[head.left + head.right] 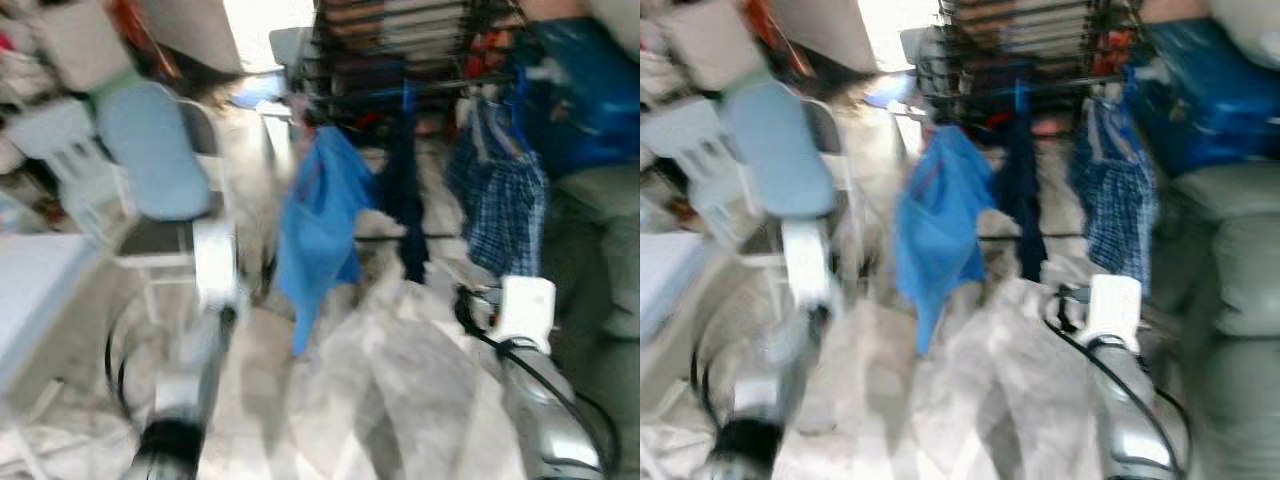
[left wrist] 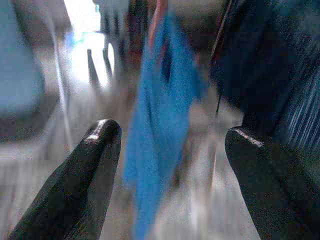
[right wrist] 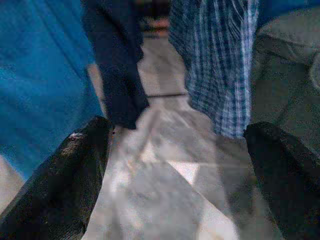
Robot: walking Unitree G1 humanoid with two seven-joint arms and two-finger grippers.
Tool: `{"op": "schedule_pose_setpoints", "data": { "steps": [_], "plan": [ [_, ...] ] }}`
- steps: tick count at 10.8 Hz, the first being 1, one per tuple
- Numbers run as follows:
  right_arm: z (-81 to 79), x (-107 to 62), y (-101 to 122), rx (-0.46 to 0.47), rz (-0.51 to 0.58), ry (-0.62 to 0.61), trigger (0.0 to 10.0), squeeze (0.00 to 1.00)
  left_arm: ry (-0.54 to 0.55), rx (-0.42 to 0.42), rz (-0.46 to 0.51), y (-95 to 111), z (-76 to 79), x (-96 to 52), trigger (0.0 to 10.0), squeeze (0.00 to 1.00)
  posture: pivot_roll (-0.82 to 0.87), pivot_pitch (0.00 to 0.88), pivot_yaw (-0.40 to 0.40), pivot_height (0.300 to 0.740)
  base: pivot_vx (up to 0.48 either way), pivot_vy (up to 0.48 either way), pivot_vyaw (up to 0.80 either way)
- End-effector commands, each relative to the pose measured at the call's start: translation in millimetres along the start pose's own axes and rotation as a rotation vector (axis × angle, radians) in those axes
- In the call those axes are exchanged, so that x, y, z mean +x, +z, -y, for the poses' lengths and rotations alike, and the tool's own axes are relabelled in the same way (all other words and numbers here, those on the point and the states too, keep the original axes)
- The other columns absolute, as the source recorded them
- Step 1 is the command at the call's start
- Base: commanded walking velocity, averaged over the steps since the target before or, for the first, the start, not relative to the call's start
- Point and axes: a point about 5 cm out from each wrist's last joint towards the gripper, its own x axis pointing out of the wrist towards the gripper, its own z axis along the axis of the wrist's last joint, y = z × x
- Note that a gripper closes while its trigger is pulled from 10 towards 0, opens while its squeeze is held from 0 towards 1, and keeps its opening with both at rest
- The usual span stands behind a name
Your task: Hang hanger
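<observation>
- Through the left eye everything was smeared with motion: a black drying rack (image 1: 400,50) stood ahead, and from it hung a bright blue garment (image 1: 322,215), a dark navy garment (image 1: 405,190) and a blue checked garment (image 1: 500,195), side by side and low over the pale floor (image 1: 400,380)
- The hanger of the task I could not make out in the blur; where the clothes met the rack was too soft to read
- A light blue padded chair (image 1: 150,160) stood off to the robot's left, near a white table edge (image 1: 30,280), and a grey-green sofa (image 1: 600,230) lay to its right
- Both silver arms reached forward, the left arm (image 1: 205,330) and the right arm (image 1: 530,390), neither touching the clothes
- Through the right eye the same scene sat a little shifted, with a blue bag (image 1: 1210,90) above the sofa, right of the rack
- From the left wrist, the left gripper (image 2: 170,145) had its two black fingers (image 2: 90,170) spread wide with nothing between them, the bright blue garment hanging beyond
- From the right wrist, the right gripper (image 3: 180,150) was likewise spread apart and empty, pointed at bare floor between the navy garment and the checked one
</observation>
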Motion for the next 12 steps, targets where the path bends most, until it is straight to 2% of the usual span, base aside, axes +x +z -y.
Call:
{"op": "schedule_pose_setpoints", "data": {
  "steps": [1,2,3,4,5,6,7,8,9,10,11,12],
  "plan": [
    [-12.3,-0.7,6.1,-0.007,0.012,0.047,10.0,0.00,0.016,0.065,0.069,20.5,-13.1,3.2,10.0,0.00,-0.25,0.017,0.158,0.740,0.000,0.000,0.00],
    [-8.6,0.5,12.8,-0.055,0.033,0.055,10.0,0.00,-0.033,0.119,0.071,24.8,-15.8,-1.3,10.0,0.00,-0.24,0.010,0.144,0.740,0.000,0.000,0.00],
    [-1.7,3.3,21.4,-0.106,0.068,0.045,10.0,0.00,-0.051,0.126,0.045,22.0,-21.6,-8.6,10.0,0.00,-0.24,0.002,0.129,0.740,0.000,0.000,0.00],
    [4.7,2.3,29.5,-0.092,0.095,0.083,10.0,0.00,-0.011,0.158,0.061,21.8,-31.9,-20.8,10.0,0.00,-0.23,0.000,0.107,0.740,0.000,0.000,0.00],
    [6.6,0.5,31.3,-0.106,0.095,0.099,10.0,0.00,0.006,0.167,0.075,22.3,-34.8,-27.2,10.0,0.00,-0.23,0.000,0.096,0.740,0.000,0.000,0.00],
    [12.5,-2.7,28.2,-0.174,0.088,0.072,10.0,0.00,0.099,0.118,0.101,18.3,-37.2,-41.3,10.0,0.00,-0.22,0.000,0.072,0.740,0.000,0.000,0.00],
    [11.2,-4.6,22.7,-0.180,0.053,0.099,10.0,0.00,0.194,0.091,0.102,2.6,-33.5,-63.0,10.0,0.00,-0.21,0.000,0.036,0.740,0.000,0.000,0.00],
    [6.4,-3.1,23.6,-0.188,0.051,0.138,10.0,0.00,0.263,0.040,0.080,-8.4,-29.4,-74.8,10.0,0.00,-0.20,0.000,0.007,0.740,0.000,0.000,0.00],
    [-0.6,3.2,29.8,-0.201,0.062,0.172,10.0,0.00,0.272,0.017,0.086,-10.9,-20.3,-74.2,10.0,0.00,-0.20,0.000,-0.031,0.740,0.000,0.000,0.00],
    [-0.7,8.0,33.7,-0.247,0.066,0.161,10.0,0.00,0.248,0.009,0.099,-8.2,-12.9,-66.2,10.0,0.00,-0.20,0.000,-0.058,0.740,0.000,0.000,0.00],
    [6.5,14.5,40.5,-0.276,0.068,0.115,10.0,0.00,0.226,0.003,0.127,-2.1,-2.6,-52.6,10.0,0.00,-0.23,0.000,-0.073,0.740,0.000,0.000,0.00],
    [10.1,15.1,44.0,-0.261,0.071,0.088,10.0,0.00,0.221,0.000,0.140,0.2,0.8,-46.8,10.0,0.00,-0.24,0.000,-0.077,0.740,0.000,0.000,0.00]
  ]
}}
